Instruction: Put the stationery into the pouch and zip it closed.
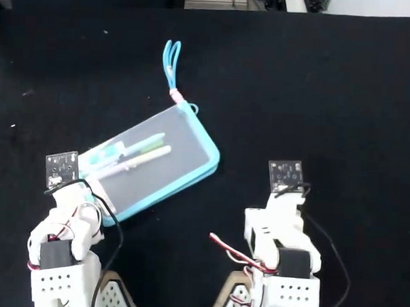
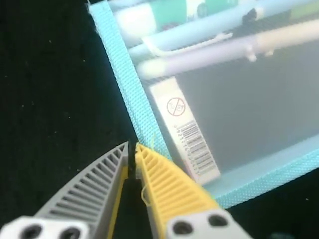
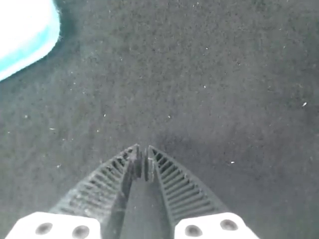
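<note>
A translucent pouch (image 1: 181,142) with a teal border lies slanted in the middle of the black table. Several pens (image 1: 138,152) lie inside it, toward its near-left end. Its blue strap (image 1: 171,59) trails off the far end. My left gripper (image 2: 133,146) is shut, its tips right at the pouch's teal edge (image 2: 130,102), beside a barcode label (image 2: 192,142); the pens (image 2: 199,42) show through the clear wall. My right gripper (image 3: 142,149) is shut over bare table, with a corner of the pouch (image 3: 22,37) off to one side.
The left arm (image 1: 65,229) stands at the pouch's near-left end, the right arm (image 1: 283,232) to the pouch's right. A black cloth (image 1: 316,97) covers the table, with free room to the right and far back.
</note>
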Controlling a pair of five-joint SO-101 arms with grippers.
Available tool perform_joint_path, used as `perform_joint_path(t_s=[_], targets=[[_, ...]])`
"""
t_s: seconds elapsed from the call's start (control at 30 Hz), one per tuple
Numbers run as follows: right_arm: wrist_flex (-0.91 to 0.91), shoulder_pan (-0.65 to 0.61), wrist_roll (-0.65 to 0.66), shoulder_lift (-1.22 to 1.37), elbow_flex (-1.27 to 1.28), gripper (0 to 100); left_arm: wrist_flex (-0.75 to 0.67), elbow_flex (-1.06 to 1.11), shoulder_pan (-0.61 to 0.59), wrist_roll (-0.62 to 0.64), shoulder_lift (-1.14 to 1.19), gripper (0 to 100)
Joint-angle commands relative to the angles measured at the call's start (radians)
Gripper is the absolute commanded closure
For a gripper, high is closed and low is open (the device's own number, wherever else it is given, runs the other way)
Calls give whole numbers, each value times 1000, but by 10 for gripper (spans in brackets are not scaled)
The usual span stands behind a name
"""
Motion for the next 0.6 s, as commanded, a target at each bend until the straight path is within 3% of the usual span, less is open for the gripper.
perform_joint_path(t_s=[0.0,0.17,0.37,0.57], targets=[[3,-9,0,-35,-4,986,14,22,5,2,-3,971],[3,-9,0,-35,-4,986,14,22,10,-2,-3,971],[3,-9,0,-36,-4,986,-5,22,13,-189,-3,971],[3,-11,0,-36,-4,986,12,22,5,-95,-3,971]])
